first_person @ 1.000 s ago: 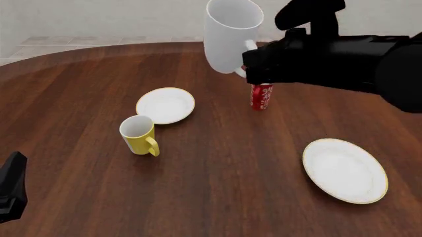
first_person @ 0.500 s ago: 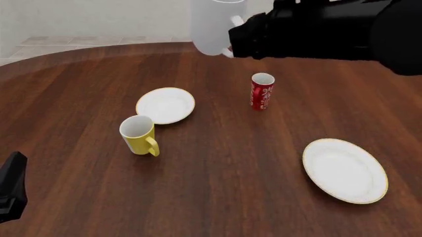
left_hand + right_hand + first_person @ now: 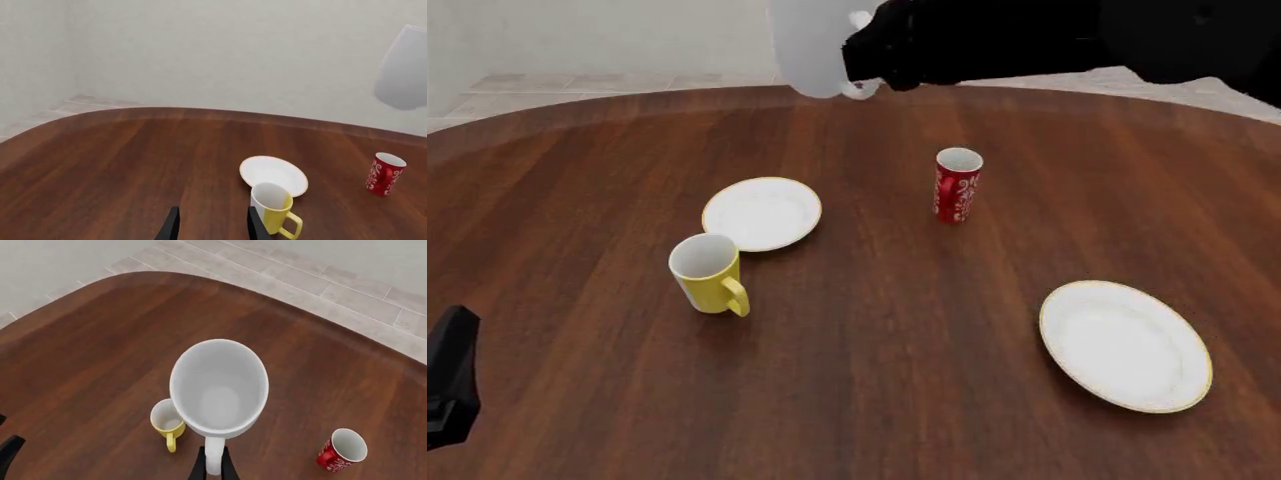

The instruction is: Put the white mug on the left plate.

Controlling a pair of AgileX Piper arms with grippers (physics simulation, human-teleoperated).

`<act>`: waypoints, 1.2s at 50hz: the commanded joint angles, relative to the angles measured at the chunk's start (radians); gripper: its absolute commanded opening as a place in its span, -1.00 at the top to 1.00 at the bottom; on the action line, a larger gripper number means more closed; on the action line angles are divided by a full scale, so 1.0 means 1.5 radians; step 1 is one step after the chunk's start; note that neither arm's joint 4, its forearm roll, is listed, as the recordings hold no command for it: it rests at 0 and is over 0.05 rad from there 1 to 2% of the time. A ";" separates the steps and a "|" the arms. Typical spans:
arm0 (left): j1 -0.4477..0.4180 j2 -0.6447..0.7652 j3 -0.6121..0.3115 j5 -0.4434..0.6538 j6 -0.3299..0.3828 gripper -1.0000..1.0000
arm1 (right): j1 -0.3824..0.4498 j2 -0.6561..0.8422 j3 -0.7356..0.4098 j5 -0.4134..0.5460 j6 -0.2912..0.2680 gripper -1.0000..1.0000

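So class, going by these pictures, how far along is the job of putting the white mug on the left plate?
Done: the right hand has gripped the white mug by its handle and lifted it well clear of the table. In hand: the mug hangs high in the air, beyond the left plate. Left: bring it over that plate, which is bare, lower it and let go. The left hand is idle and open.

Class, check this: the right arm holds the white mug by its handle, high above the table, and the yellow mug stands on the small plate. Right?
Not quite. The front view shows the yellow mug on the table beside the small plate, not on it. The white mug is held as stated.
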 commanded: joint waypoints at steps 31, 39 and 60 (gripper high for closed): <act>0.016 0.000 -0.007 -0.001 -0.011 -1.00 | -0.022 0.266 -0.397 0.182 0.015 1.00; 0.019 0.000 -0.009 -0.001 -0.013 -1.00 | -0.030 0.318 -0.470 0.215 0.009 1.00; 0.022 0.000 -0.010 -0.003 -0.016 -1.00 | -0.037 0.414 -0.599 0.277 0.021 1.00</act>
